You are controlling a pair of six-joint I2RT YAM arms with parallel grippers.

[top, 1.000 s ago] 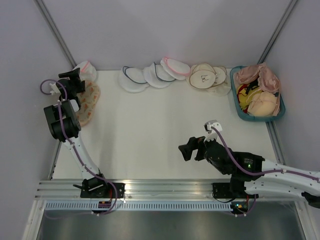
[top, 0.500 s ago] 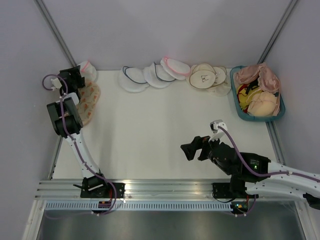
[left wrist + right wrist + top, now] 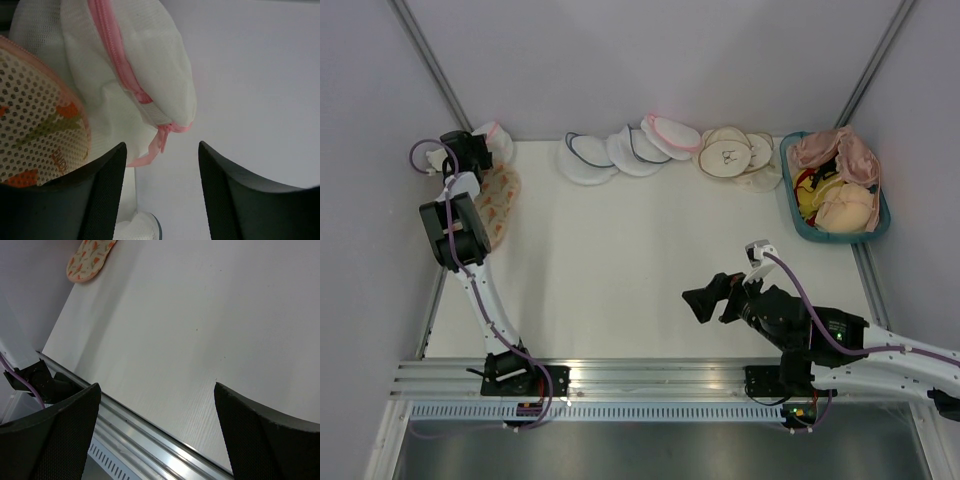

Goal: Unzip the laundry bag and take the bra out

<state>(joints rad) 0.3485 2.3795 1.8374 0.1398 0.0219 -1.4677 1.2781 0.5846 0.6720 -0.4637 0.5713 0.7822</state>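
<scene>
The laundry bag (image 3: 497, 140), white mesh with pink zipper trim, stands in the far left corner against the wall. In the left wrist view it (image 3: 155, 70) fills the upper left, and its pink pull tab (image 3: 156, 146) hangs down just ahead of my fingers. My left gripper (image 3: 468, 150) (image 3: 162, 167) is closing but still empty right at the bag, its jaws on either side below the tab and not touching it. My right gripper (image 3: 704, 299) (image 3: 157, 407) is open and empty above the table's front middle. No white bra shows; the bag looks shut.
The orange floral bag (image 3: 498, 203) (image 3: 35, 125) lies beside the laundry bag. White pouches with dark blue trim (image 3: 610, 152), another pink-trimmed pouch (image 3: 670, 131) and cream padded cups (image 3: 725, 154) line the back wall. A teal basket (image 3: 798, 214) of peach and yellow items sits far right.
My left gripper has moved back into the corner, closer to the pink-trimmed bag. My right gripper has barely moved. The right stays open, while the left is closing.
</scene>
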